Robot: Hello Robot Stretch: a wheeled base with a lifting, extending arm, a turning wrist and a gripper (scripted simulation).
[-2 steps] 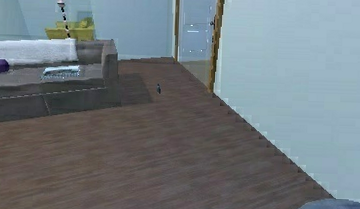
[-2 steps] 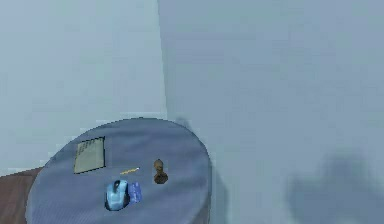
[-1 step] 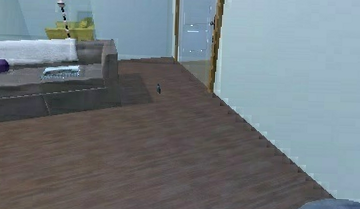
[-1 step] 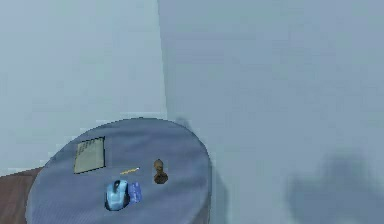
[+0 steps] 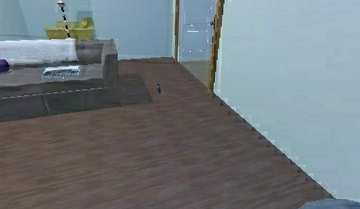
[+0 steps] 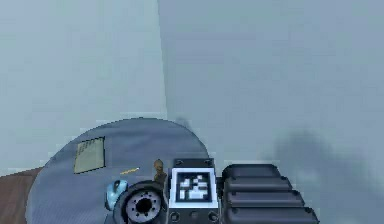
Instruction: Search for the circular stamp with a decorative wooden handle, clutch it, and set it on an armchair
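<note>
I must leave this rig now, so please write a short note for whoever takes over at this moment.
Gripper: at the round grey table; cannot tell whether it holds anything.
A small brown upright thing, possibly the stamp, stands on the table near it.
A yellow armchair stands far off past the brown sofa.
Done: search, probably.
Left: secure the stamp, drive to the armchair, set it there.

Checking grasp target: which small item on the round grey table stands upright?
The small brown piece beside the white marker square; the tan flat sheet, thin yellow stick and pale blue blob lie low.
</note>
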